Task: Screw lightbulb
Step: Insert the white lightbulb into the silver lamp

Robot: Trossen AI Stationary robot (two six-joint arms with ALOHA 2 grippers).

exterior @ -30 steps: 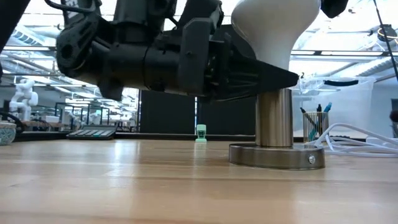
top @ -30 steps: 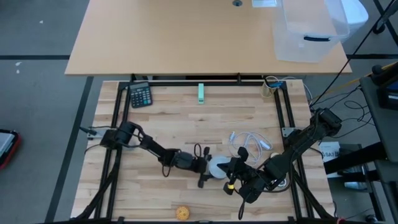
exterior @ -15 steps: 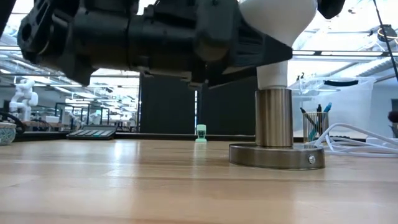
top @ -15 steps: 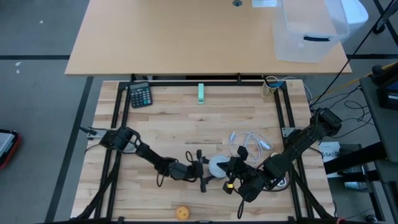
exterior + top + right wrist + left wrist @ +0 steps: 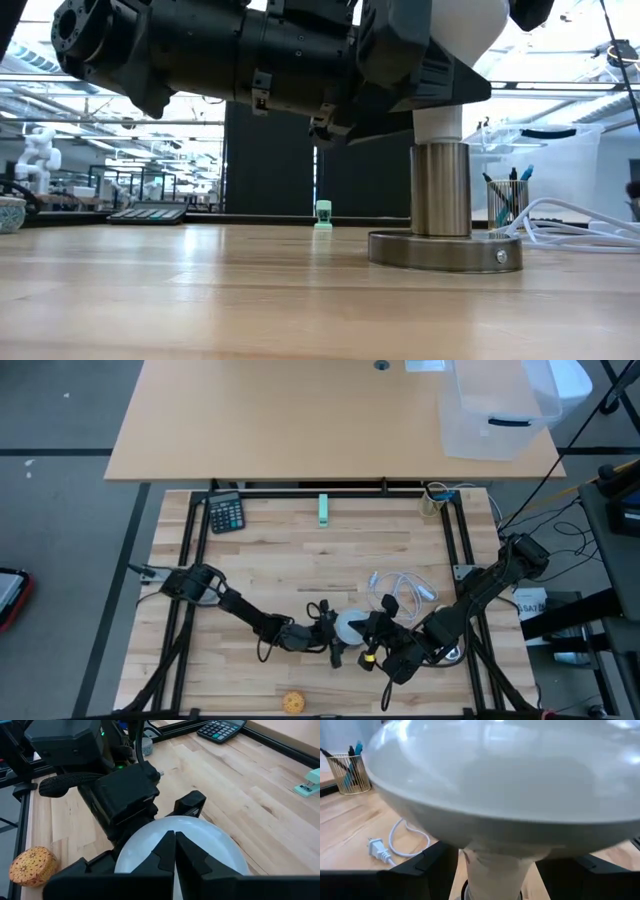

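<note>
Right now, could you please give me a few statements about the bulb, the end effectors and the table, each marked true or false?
1. The lightbulb stands upright in a metal socket base. True.
2. The left end effector is around the bulb. True.
3. The right end effector is wide open. False: it is shut, over the bulb.
4. The calculator lies beside the bulb. False: it lies at the far left corner.
5. The yellowish ball is held. False: it lies free on the table.

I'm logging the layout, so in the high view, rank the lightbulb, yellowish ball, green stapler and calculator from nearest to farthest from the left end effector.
1. lightbulb, right at the left end effector
2. yellowish ball, near edge
3. green stapler, far edge
4. calculator, far left corner
</note>
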